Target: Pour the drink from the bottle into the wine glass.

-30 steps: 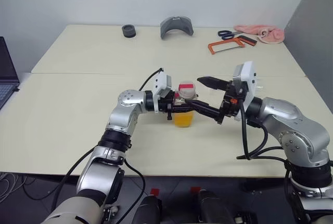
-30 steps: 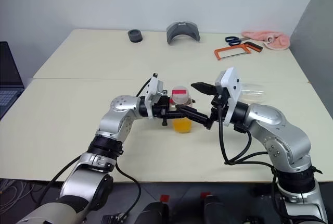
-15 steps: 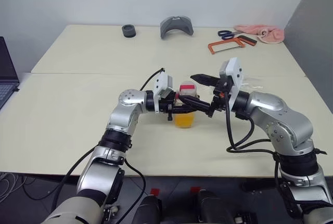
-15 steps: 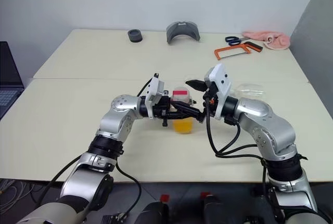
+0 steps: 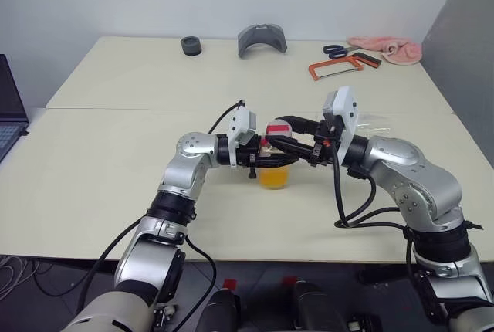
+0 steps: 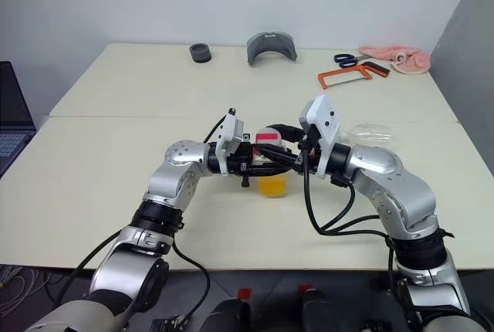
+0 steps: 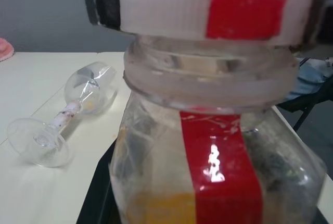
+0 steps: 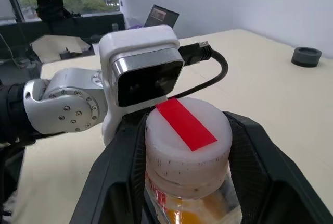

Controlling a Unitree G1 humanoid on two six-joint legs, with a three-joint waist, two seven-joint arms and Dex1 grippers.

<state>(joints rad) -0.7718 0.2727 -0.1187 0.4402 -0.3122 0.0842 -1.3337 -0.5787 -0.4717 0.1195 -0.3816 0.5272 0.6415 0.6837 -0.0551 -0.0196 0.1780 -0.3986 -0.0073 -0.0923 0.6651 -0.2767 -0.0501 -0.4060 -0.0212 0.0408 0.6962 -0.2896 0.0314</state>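
The bottle [image 5: 275, 156] stands upright near the middle of the counter [image 5: 116, 162], with the drink [image 5: 274, 176] filling its lower part. The left pincer [image 5: 266, 160] is clamped on the bottle's body from the left. The right pincer [image 8: 184, 146] has its fingers [image 8: 112, 182] set around the cap [image 8: 186, 130], touching its sides. The wine glass [image 7: 62, 114] lies on its side on the counter, right of the bottle.

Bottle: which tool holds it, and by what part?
The left tool grips the bottle by its body; the right tool closes around the cap.
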